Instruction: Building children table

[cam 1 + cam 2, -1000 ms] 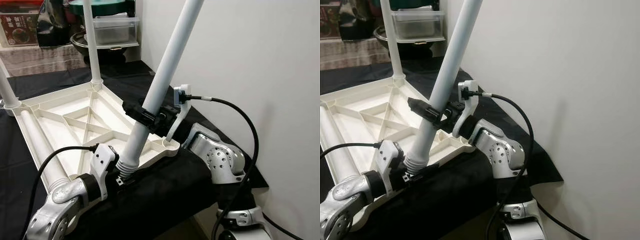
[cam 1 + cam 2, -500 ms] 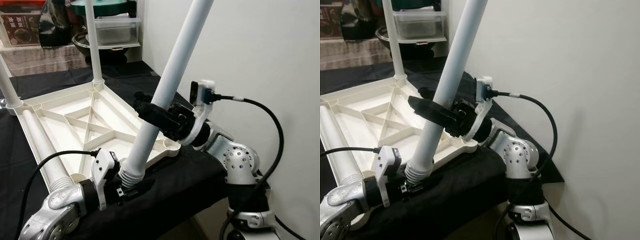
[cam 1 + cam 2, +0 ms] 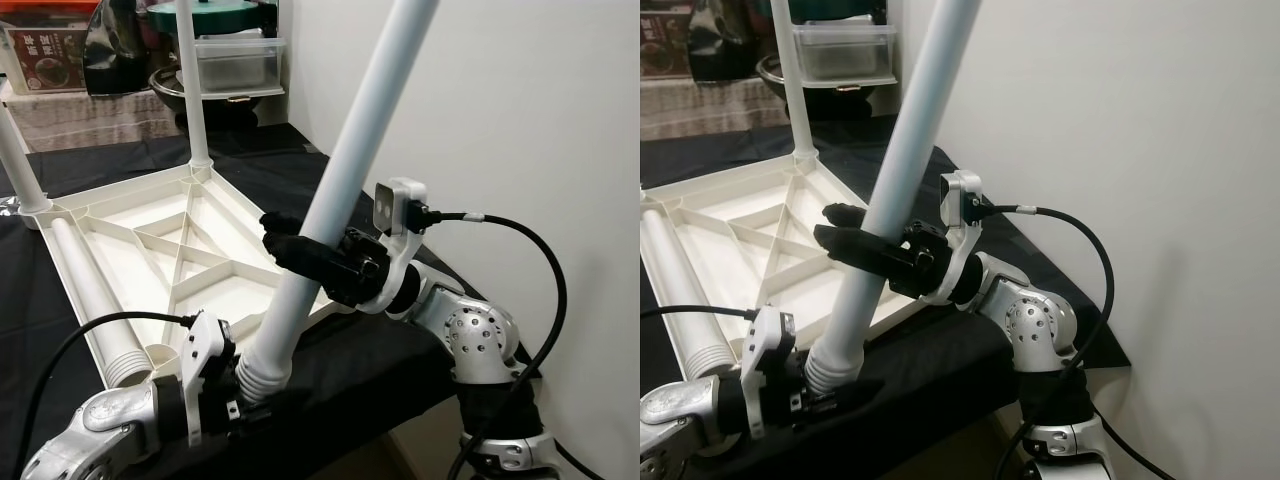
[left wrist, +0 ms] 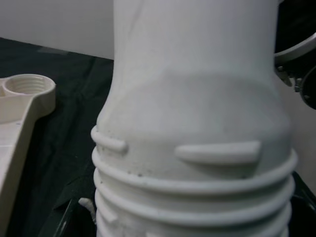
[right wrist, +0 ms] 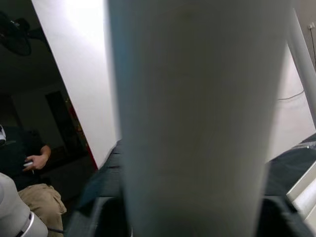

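Swung higher since a second earlier, the right gripper (image 3: pixel 285 245) clasped the long white plastic table leg (image 3: pixel 340 190), left gripper (image 3: pixel 245 395) clamping its ribbed end above the black-draped table (image 3: pixel 380 345).

My two head cams look forward and down from above and share almost the same scene: the upturned white tabletop (image 3: pixel 150 250) on black cloth, the tilted white leg (image 3: pixel 340 190), both arms, the wall on the right. My left wrist cam sits super close to the leg's threaded end (image 4: pixel 197 197). My right wrist cam stares straight into the leg shaft, with a seated person (image 5: pixel 29 163) off to one side.
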Available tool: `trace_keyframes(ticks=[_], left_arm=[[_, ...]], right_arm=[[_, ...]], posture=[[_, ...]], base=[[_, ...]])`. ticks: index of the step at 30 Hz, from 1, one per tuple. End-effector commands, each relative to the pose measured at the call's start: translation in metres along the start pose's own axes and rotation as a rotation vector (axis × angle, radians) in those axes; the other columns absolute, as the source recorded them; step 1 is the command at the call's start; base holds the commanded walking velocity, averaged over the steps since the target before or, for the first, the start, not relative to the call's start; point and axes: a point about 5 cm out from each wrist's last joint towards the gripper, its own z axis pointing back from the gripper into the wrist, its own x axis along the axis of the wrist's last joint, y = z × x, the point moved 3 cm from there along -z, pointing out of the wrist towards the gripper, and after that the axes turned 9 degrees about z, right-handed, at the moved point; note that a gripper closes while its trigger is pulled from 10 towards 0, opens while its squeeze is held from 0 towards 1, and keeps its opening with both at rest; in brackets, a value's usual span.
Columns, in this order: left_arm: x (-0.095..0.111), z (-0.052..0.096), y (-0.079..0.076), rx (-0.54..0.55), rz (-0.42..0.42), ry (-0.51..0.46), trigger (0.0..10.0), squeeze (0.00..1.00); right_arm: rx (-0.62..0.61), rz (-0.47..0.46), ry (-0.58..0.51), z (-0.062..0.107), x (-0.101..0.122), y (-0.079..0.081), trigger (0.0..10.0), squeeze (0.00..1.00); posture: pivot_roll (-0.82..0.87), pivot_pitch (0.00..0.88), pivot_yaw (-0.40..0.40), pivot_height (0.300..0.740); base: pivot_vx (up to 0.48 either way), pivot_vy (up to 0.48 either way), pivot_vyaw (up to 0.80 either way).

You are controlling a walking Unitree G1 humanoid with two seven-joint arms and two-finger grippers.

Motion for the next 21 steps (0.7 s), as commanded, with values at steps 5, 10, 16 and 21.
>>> trace_keyframes(ticks=[5, 10, 16, 21], left_arm=[[-0.009, -0.001, -0.007, -0.043, 0.021, 0.063, 10.0, 0.00], [-0.009, 0.001, -0.005, -0.028, 0.002, 0.062, 10.0, 0.00], [0.002, 0.004, 0.021, 0.120, -0.038, -0.031, 10.0, 1.00], [0.021, 0.013, 0.032, 0.212, -0.027, -0.158, 10.0, 1.00]], right_arm=[[0.043, -0.007, 0.001, -0.003, -0.004, 0.006, 0.0, 0.00], [0.043, -0.006, -0.003, -0.002, -0.004, 0.007, 0.0, 0.00], [-0.003, 0.025, -0.016, 0.001, 0.000, 0.002, 0.0, 0.00], [-0.146, 0.124, -0.044, 0.011, 0.021, -0.017, 0.0, 0.00]], posture=[[0.04, 0.000, -0.103, 0.740], [0.04, 0.000, -0.100, 0.740], [0.04, 0.000, -0.098, 0.740], [0.03, 0.000, -0.096, 0.740]], base=[[0.000, 0.000, 0.00], [0.000, 0.000, 0.00], [0.000, 0.000, 0.00], [0.000, 0.000, 0.00]])
